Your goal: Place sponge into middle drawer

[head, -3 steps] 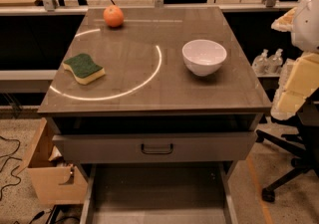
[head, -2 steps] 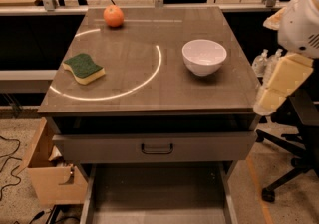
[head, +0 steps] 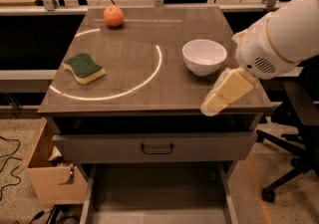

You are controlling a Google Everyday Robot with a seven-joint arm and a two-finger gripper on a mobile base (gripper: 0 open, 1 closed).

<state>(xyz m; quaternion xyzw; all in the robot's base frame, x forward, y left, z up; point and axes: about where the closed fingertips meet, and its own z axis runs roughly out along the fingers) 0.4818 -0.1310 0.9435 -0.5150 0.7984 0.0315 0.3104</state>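
the gripper (head: 227, 92) hangs over the front right edge of the cabinet top (head: 129, 76), just beside the white bowl (head: 204, 56); whether it is parted or closed i cannot tell. the sponge (head: 83, 67) lies green side up at the top's left, well apart from it. the middle drawer (head: 154, 193) stands pulled out below, its front cut off.

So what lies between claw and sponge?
The white bowl, then bare tabletop crossed by a bright curved line, in the camera view; the claw hangs at the front right edge, the sponge lies left.
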